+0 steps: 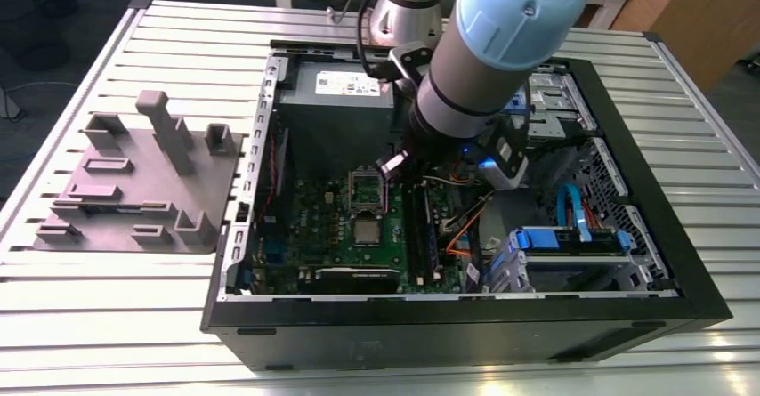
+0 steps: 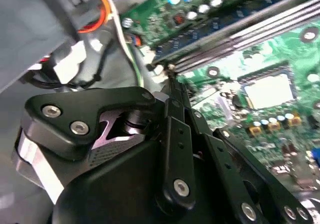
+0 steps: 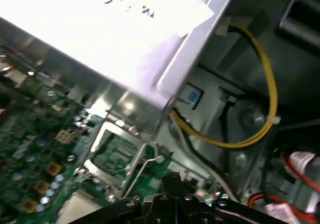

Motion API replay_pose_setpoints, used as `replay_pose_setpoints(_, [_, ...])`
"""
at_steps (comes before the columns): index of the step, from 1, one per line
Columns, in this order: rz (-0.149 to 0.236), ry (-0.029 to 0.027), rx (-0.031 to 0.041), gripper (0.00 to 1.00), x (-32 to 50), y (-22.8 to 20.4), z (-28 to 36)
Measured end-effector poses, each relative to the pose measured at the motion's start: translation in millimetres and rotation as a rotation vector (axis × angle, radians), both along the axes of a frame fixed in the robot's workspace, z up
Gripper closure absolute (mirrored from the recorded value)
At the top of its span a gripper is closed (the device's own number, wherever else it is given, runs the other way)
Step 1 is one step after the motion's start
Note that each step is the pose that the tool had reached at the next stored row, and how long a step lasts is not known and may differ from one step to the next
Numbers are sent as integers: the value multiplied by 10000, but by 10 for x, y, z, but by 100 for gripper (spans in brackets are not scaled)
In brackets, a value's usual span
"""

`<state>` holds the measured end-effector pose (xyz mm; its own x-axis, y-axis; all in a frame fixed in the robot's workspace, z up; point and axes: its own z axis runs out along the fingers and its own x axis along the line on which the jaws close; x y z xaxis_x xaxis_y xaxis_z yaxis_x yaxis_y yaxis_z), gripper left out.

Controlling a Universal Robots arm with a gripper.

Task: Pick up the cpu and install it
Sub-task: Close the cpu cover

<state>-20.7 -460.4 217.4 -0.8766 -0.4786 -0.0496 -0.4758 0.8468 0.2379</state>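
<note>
With tool (image 1: 394,162) clenched on nothing, hangs above board (image 1: 319,222) just beside socket (image 1: 366,189), apart from cpu (image 1: 365,230) lying flat in that socket; judges cpu light, stiff, thin and fragile underneath, so favours a gentle pinch across opposite rims.

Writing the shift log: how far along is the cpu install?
Looks done: the cpu lies on the board, apparently in its socket. In hand: nothing; the gripper is shut and empty above the board. Left: the socket's frame lies open, so the chip isn't clamped.
</note>
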Motion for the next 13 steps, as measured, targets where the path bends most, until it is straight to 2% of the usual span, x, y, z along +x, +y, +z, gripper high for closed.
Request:
replay_pose_setpoints(1, [36,-34,2,89,0,18,-3])
replay_pose_setpoints(2, [93,-43,0,89,0,28,-5])
replay_pose_setpoints(4, [217,-48,11,89,1,39,-11])
replay_pose_setpoints(7, [425,-48,71,89,0,46,-22])
replay_pose_setpoints(13, [520,-49,176,89,0,57,-53])
